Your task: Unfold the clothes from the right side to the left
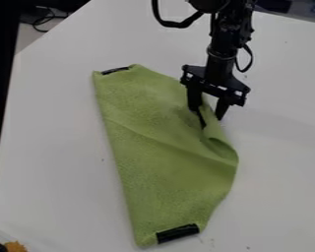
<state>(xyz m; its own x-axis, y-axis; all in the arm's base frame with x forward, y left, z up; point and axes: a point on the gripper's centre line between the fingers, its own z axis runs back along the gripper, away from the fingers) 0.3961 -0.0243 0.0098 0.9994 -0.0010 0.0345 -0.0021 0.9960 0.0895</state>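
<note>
So the green cloth (160, 152) is lying kinda rumpled on the white table (285, 152), with a black strip (114, 70) at the far end and another black strip (178, 233) at the near one. Gripper's (210, 118) spread at its right edge, fold between the fingers.

From a fixed spot raised over my bench (61, 147), the camera looks down at a steep slant, facing the side where my arm (220, 54) enters at the top edge. It is near enough that the green cloth (163, 152) fills much of the middle, all of it in frame, with my claw (211, 123) right of centre. The bench runs out of frame at the right and the bottom.
</note>
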